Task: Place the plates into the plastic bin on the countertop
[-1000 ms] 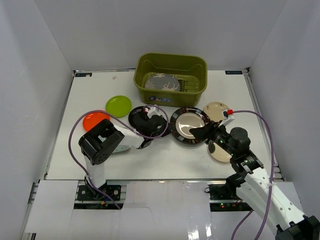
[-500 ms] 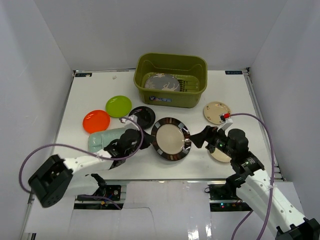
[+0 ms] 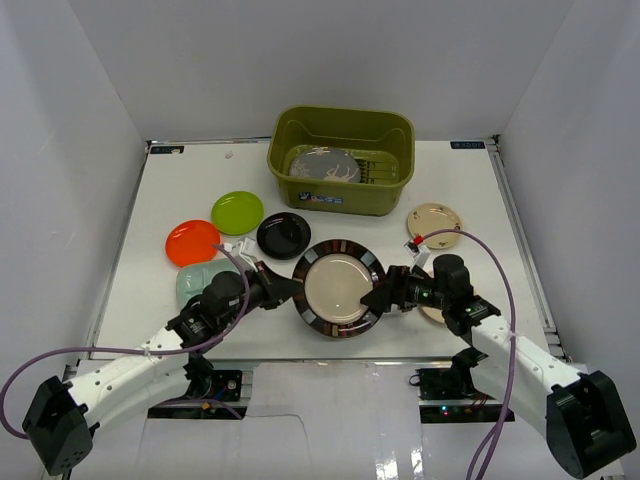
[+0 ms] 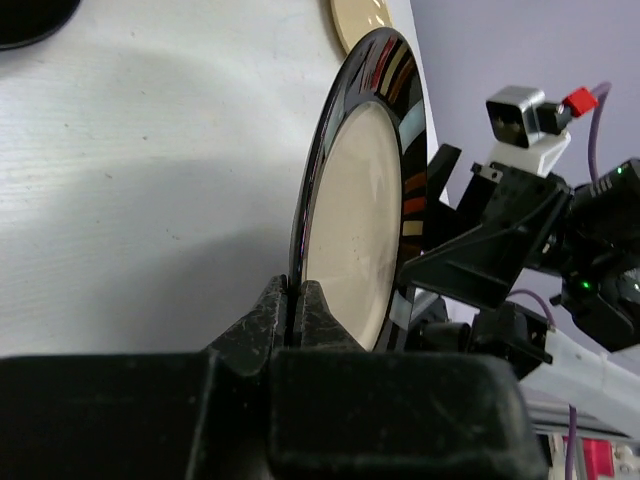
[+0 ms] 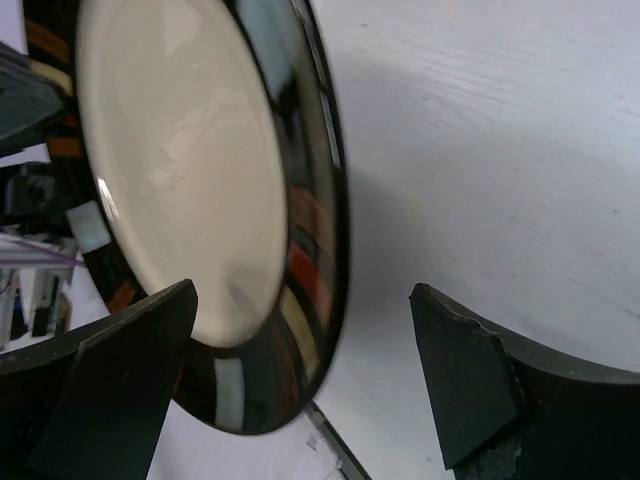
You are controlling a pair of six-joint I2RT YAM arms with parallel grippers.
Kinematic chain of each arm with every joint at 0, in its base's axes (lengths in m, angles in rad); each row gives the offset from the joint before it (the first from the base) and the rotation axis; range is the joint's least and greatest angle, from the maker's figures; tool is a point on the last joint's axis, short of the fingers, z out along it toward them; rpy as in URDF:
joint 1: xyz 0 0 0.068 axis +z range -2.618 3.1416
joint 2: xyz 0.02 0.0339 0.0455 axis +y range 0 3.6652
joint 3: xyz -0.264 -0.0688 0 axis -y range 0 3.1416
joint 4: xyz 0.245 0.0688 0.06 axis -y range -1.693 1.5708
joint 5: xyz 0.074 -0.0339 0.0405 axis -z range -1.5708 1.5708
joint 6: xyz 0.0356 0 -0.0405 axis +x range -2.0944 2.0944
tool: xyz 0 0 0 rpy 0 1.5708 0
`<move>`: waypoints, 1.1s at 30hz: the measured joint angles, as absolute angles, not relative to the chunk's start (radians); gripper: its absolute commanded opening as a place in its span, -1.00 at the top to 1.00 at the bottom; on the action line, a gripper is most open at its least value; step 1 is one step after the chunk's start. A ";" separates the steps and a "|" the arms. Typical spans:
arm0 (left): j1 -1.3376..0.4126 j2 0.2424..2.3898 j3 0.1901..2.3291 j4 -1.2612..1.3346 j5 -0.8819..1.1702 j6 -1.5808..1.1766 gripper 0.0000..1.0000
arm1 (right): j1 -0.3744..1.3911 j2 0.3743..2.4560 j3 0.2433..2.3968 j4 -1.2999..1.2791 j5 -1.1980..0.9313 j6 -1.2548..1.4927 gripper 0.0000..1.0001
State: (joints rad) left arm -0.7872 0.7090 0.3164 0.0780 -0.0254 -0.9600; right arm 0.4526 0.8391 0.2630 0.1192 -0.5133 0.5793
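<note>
White countertop point(image 3: 470, 190), plastic bin point(image 3: 380, 200), large dark-rimmed plate point(image 3: 338, 288) held between two arms
Bin stands at the back, deer-print plate point(image 3: 325, 165) already inside; large plate is held up, tilted, near the front, well short of it; left gripper point(image 3: 281, 290) pinches its left rim to bear it; right gripper point(image 3: 380, 298), jaws spread, straddles the opposite rim, probably to share the carry

Top cam overhead; wrists share plate point(image 4: 360, 220).

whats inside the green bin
One grey plate with a white deer print lies on the floor of the olive bin, toward its left. The bin's near wall hides the front strip of floor, and anything under the plate is covered.
</note>
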 measured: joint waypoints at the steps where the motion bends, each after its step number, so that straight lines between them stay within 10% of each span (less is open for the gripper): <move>1: -0.787 0.707 0.317 0.076 -0.009 -0.958 1.00 | 0.453 0.852 0.258 0.150 -0.542 0.588 -0.71; 5: -0.786 0.706 0.323 0.041 0.031 -0.929 1.00 | 0.452 0.863 0.232 0.268 -0.608 0.631 0.46; 8: -0.780 0.695 0.358 -0.006 0.029 -0.878 0.72 | 0.433 0.855 0.218 0.291 -0.622 0.711 0.84; 13: -0.773 0.688 0.471 -0.120 0.005 -0.791 -0.69 | 0.440 0.796 0.242 0.347 -0.653 0.757 0.85; 15: -0.775 0.679 0.552 -0.158 -0.005 -0.726 -0.95 | 0.445 0.793 0.271 0.330 -0.649 0.752 0.85; 22: -0.776 0.556 0.888 -0.355 -0.228 -0.492 -0.96 | 0.436 0.944 0.671 0.117 -0.589 0.705 0.85; 33: -0.775 0.289 0.683 -0.479 -0.385 -0.415 -0.96 | 0.293 1.566 1.422 0.138 -0.433 0.654 0.85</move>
State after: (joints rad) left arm -0.7753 0.2886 0.6834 -0.4786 -0.3851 -0.4149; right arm 0.2932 1.5661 1.4216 0.1375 -0.4332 0.6540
